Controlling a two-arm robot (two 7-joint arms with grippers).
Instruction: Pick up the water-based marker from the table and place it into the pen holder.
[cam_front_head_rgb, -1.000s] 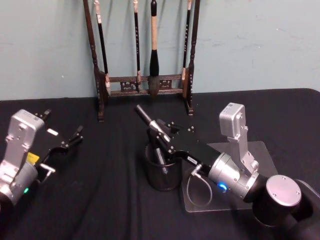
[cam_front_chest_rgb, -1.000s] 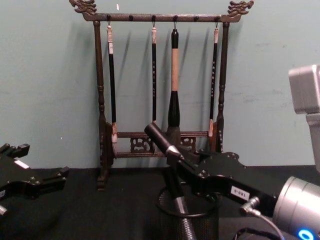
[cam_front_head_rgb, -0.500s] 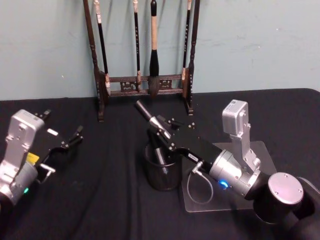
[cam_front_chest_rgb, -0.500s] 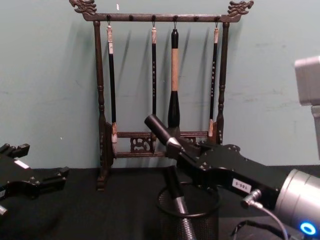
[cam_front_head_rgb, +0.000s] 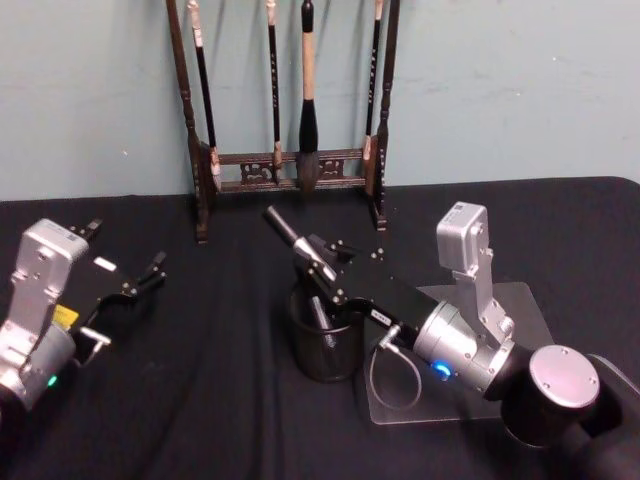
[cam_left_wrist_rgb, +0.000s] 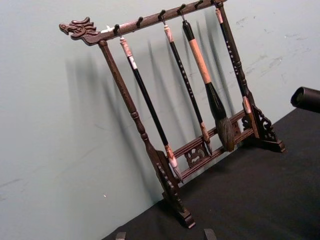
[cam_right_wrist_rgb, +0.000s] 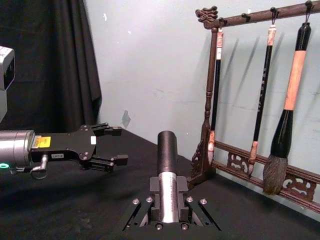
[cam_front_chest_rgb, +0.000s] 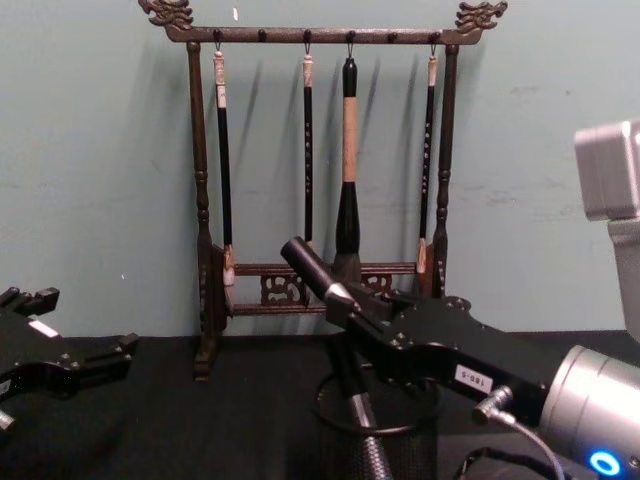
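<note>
Marker (cam_front_head_rgb: 296, 243) clamped slantwise in the right gripper (cam_front_head_rgb: 322, 268), its dark cap toward 11 o'clock, hangs just above the black mesh pen holder (cam_front_head_rgb: 325, 345) at table centre, while the left gripper (cam_front_head_rgb: 128, 287) idles at 9 o'clock, fingers spread and holding nothing.

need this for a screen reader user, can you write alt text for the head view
The right pincer holds the marker tilted over the black mesh pen holder at the middle of a black table. The left pincer rests open at the left, and a wooden brush rack stands behind.
</note>
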